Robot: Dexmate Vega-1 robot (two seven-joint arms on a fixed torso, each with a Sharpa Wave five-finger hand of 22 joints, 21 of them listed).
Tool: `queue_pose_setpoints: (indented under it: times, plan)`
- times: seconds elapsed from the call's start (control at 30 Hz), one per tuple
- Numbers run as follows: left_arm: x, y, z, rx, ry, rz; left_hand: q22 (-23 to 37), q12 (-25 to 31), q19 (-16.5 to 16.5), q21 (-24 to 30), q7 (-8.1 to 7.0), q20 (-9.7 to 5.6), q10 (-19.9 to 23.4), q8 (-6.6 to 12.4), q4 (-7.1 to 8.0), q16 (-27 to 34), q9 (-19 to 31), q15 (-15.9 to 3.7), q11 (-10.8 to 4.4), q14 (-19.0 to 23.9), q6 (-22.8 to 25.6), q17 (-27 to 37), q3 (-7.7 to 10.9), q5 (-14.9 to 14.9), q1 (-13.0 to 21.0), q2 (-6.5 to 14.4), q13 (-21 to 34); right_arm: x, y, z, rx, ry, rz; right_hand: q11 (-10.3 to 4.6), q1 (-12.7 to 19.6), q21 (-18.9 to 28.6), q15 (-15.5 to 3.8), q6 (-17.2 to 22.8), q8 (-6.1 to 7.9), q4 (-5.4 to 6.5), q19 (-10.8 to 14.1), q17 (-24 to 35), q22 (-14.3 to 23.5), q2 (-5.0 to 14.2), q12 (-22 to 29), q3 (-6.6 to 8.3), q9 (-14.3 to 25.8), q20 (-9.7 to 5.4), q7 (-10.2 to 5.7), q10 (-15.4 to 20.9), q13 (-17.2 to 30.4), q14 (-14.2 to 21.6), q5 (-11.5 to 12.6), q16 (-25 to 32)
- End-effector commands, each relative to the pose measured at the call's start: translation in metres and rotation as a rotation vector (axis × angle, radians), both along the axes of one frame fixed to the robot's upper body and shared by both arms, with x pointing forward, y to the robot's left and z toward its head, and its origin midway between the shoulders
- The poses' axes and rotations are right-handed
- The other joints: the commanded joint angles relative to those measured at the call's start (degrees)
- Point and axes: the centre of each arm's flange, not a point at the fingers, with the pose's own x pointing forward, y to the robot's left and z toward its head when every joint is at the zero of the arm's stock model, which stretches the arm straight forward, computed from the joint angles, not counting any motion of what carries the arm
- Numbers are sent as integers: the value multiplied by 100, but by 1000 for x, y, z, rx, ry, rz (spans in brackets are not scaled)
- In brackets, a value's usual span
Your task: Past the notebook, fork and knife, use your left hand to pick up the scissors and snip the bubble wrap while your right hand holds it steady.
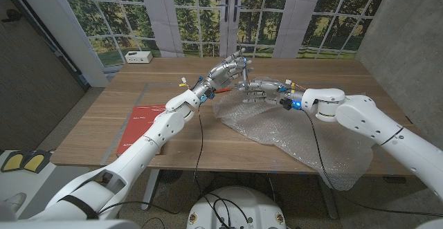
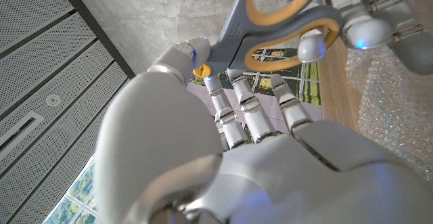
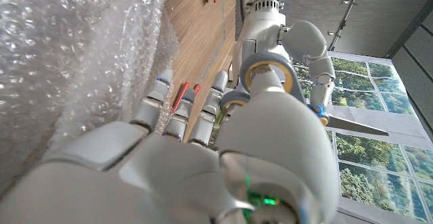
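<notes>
We hold the scissors (image 2: 270, 21) in our left hand (image 1: 225, 73) above the counter's far edge, our right hand (image 1: 266, 88) touching their handles instead of pinning the bubble wrap (image 1: 304, 135), so the sheet may slide uncut.

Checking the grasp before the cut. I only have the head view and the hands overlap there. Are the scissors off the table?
Observer: Yes. In the left wrist view the scissors are in the air at the left hand's fingertips, near the pivot.
Operator: Right hand on the bubble wrap?
Observer: No. The right wrist view shows the right hand with its fingers straight beside the bubble wrap, and a scissor handle loop sits right by its thumb.
Operator: Blade at the wrap?
Observer: No. In the right wrist view the blade shows against the windows, away from the wrap.
</notes>
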Motion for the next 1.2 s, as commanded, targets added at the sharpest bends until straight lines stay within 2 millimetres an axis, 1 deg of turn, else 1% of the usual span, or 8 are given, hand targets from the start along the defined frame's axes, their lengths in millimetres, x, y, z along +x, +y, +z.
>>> queue_pose_setpoints:
  times: [0.03, 0.27, 0.43, 0.5, 0.67, 0.9, 1.07, 1.2]
  plan:
    - [-2, 2, -1, 2, 0, 7, 14, 387, -32, 15, -19, 5, 118, 10, 47, 32, 23, -744, -126, -16, -31, 29, 9, 6, 94, 146, 14, -6, 0, 4, -4, 8, 34, 76, 31, 0, 64, 201, 192, -65, 52, 122, 22, -5, 104, -7, 205, 15, 88, -388, 273, -49, -13, 25]
    - [-1, 2, -2, 5, 2, 0, 14, 391, -40, 13, -15, 11, 119, 12, 52, 41, 23, -754, -125, -2, -26, 32, -4, -7, 91, 145, 16, -8, -1, 4, 13, 22, 46, 564, 83, -93, 410, 182, 660, -114, -78, 283, 28, -78, -222, -10, 836, 91, 79, -1854, 676, -571, -31, -131]
    - [-1, 1, -2, 7, 0, -4, 14, 398, -46, 11, -23, 15, 114, 15, 52, 44, 23, -754, -116, 8, -19, 32, -5, -12, 95, 148, 28, -11, -1, 4, 15, 17, 42, 311, 154, -114, 422, 341, 918, -154, -106, 224, 23, -144, -517, -5, 1088, 33, 204, -2074, 480, -694, -35, -181]
    - [-1, 1, -2, 8, 0, -6, 14, 399, -47, 11, -17, 16, 115, 15, 55, 45, 23, -754, -117, 10, -19, 32, -3, -13, 94, 154, 29, -12, -1, 4, 20, 17, 33, 158, 210, -130, 364, 422, 1049, -171, -149, 194, 21, -155, -564, 12, 1204, 15, 231, -1952, 386, -755, -34, -209]
    - [-2, 0, -3, 13, -1, -7, 14, 397, -50, 10, -13, 15, 120, 18, 55, 46, 23, -751, -119, 12, -11, 33, -6, -18, 97, 156, 18, -13, -1, 3, 28, 21, 27, 291, 425, -121, 363, 345, 1361, -203, -151, 156, 21, -74, -501, 119, 1575, -88, 205, -1133, 152, -629, -32, -135]
    - [-4, 2, -5, 12, 0, -8, 13, 403, -58, 7, -15, 22, 115, 17, 53, 58, 23, -758, -116, 32, -10, 40, -20, -33, 103, 160, 25, -15, 2, 2, 31, 33, 40, 380, 548, -93, 369, 5, 1510, -207, -75, 160, 18, -58, -541, 172, 1862, -76, 223, -803, 21, -496, -64, -47]
    - [-4, 2, -6, 12, -2, -10, 13, 404, -62, 6, -18, 20, 111, 17, 55, 61, 23, -762, -117, 42, -9, 42, -22, -38, 105, 166, 26, -17, 2, 3, 21, 34, 32, 380, 538, -73, 251, -103, 1866, -153, -6, 185, 21, -68, -459, 168, 2255, -166, 190, -138, -80, -230, -81, 116]
    - [-5, 3, -6, 12, -3, -11, 13, 403, -63, 6, -15, 23, 112, 16, 49, 62, 23, -768, -116, 44, -9, 43, -22, -43, 118, 170, 22, -18, 3, 3, 15, 38, 41, 62, 542, -55, 167, -257, 2193, -132, 64, 212, 27, -57, -361, 172, 2649, -230, 142, 263, -8, -59, -80, 241]
